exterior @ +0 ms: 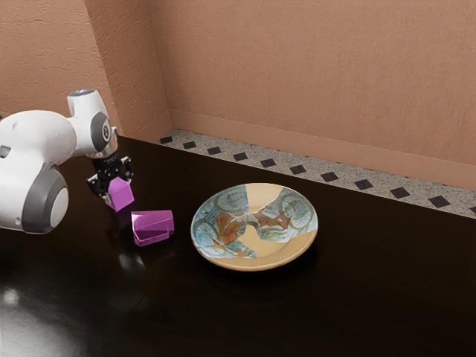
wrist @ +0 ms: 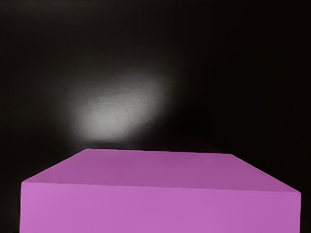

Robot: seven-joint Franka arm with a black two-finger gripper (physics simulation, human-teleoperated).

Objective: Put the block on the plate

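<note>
Block was clamped in the end effector, well apart from the plate; the carry seemed in hand, calling next for travel above the plate, then lowering.

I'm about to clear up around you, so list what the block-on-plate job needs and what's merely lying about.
For the job:
- matte pink block, at my hand
- patterned ceramic plate

Lying about:
- glossy purple faceted object, on the dark table beside the plate
</note>
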